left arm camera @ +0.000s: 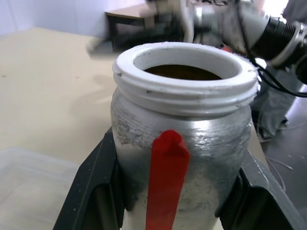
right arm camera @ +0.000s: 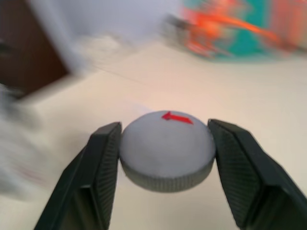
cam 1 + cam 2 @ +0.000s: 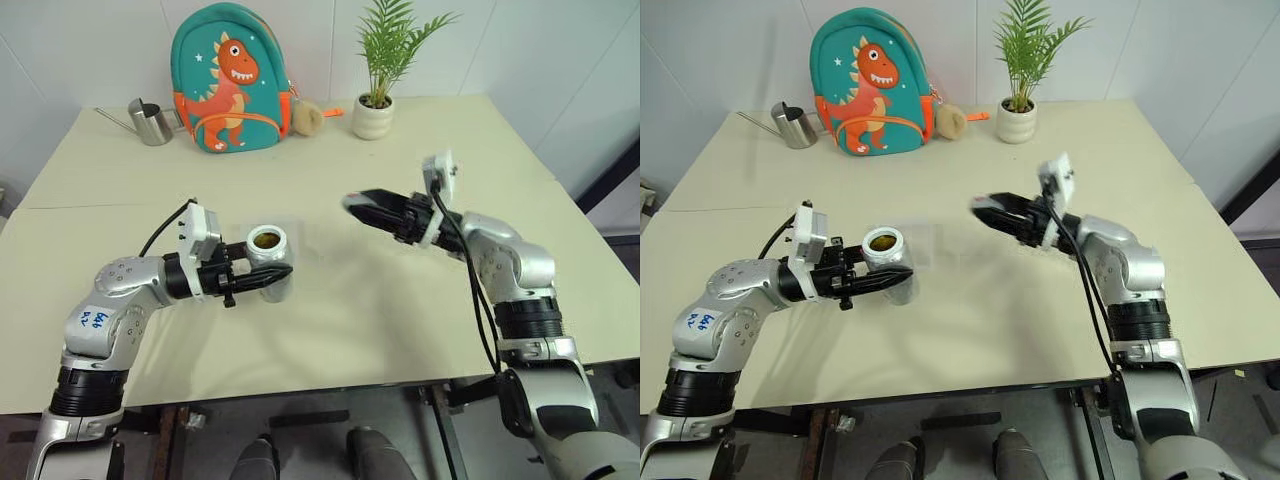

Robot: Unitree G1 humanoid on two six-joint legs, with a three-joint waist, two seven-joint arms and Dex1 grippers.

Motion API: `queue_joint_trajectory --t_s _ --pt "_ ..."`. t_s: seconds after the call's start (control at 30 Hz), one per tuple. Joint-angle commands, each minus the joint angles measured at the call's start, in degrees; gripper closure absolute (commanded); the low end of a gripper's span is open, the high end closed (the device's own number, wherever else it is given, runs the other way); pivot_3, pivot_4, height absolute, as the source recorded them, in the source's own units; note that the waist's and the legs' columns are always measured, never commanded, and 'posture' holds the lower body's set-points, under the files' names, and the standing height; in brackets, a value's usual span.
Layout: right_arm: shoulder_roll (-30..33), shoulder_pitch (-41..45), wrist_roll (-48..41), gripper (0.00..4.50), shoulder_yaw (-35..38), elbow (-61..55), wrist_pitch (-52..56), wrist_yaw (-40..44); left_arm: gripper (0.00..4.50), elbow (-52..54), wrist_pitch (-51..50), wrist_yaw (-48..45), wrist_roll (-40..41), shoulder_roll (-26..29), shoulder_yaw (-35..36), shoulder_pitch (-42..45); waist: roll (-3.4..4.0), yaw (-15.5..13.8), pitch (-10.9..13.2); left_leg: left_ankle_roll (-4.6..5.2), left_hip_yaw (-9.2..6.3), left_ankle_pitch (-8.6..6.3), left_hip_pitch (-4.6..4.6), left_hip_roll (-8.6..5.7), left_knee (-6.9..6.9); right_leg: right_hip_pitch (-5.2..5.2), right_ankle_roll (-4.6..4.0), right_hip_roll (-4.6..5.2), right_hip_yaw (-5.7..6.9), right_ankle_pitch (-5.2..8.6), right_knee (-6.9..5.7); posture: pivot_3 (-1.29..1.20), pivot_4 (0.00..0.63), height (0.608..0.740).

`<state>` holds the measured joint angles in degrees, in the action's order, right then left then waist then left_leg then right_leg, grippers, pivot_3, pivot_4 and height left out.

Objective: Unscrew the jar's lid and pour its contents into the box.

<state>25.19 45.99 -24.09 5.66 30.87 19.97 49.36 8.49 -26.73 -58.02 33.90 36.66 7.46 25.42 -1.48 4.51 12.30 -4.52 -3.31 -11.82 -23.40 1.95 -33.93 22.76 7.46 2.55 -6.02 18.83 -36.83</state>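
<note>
Right wrist view showed the right gripper (image 2: pixel 165 158) clamped on the lid (image 2: pixel 166 149) — already off. The left gripper (image 3: pixel 262 277) held the open jar (image 3: pixel 268 254) upright above the table (image 3: pixel 400 320); tipping slowly over the box (image 1: pixel 29 187) seemed wisest.

A teal backpack (image 3: pixel 228 78) printed with an orange dinosaur is seen standing upright at the far edge of a pale cream table (image 3: pixel 330 330), close to the white wall behind it. A small steel watering can (image 3: pixel 151 122) with a thin spout is set just to the backpack's left. A tan fuzzy ball (image 3: pixel 307 118) with an orange piece beside it is tucked against the backpack's right side. Further right, a small green palm in a white ribbed pot (image 3: pixel 373 116) is placed near the same edge. A seam is visible running across the left part of the tabletop.
</note>
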Motion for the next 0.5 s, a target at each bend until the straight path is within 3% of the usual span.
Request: queue_joint_trajectory --t_s 0.03,0.23,0.43,0.5 --pt "1.01 -0.91 4.94 1.98 2.39 9.84 -12.54 -4.37 2.58 1.82 0.05 0.28 1.31 0.67 1.71 -0.09 0.0 0.13 0.0 0.0 0.01 0.0 0.0 0.0 0.0 0.0 0.0 0.0 -0.01 0.0 0.01 0.0 0.15 0.74" --pt "1.35 -2.85 9.22 1.98 1.98 16.78 -22.5 -4.24 2.58 1.37 -0.04 0.27 1.32 0.88 2.08 0.27 0.01 0.74 0.01 0.0 0.17 0.0 0.13 0.01 0.01 0.0 0.04 -0.04 -0.24 -0.01 -0.08 0.0 0.15 0.74" --pt "0.66 -4.99 7.66 0.02 2.44 10.78 -22.87 0.81 2.58 0.63 -0.11 0.11 1.26 1.09 2.06 1.15 0.01 0.33 0.01 -0.01 0.17 0.01 0.12 -0.01 -0.06 -0.05 0.13 -0.05 -0.28 -0.06 -0.07 0.0 0.15 0.74" --pt "0.89 -4.75 6.77 0.02 3.19 8.12 -21.92 1.18 2.58 0.34 -0.08 -0.03 1.23 1.18 2.06 1.52 0.01 0.37 0.01 -0.01 0.19 0.01 0.12 -0.01 -0.1 -0.05 0.18 -0.05 -0.33 -0.09 -0.08 0.0 0.15 0.74"
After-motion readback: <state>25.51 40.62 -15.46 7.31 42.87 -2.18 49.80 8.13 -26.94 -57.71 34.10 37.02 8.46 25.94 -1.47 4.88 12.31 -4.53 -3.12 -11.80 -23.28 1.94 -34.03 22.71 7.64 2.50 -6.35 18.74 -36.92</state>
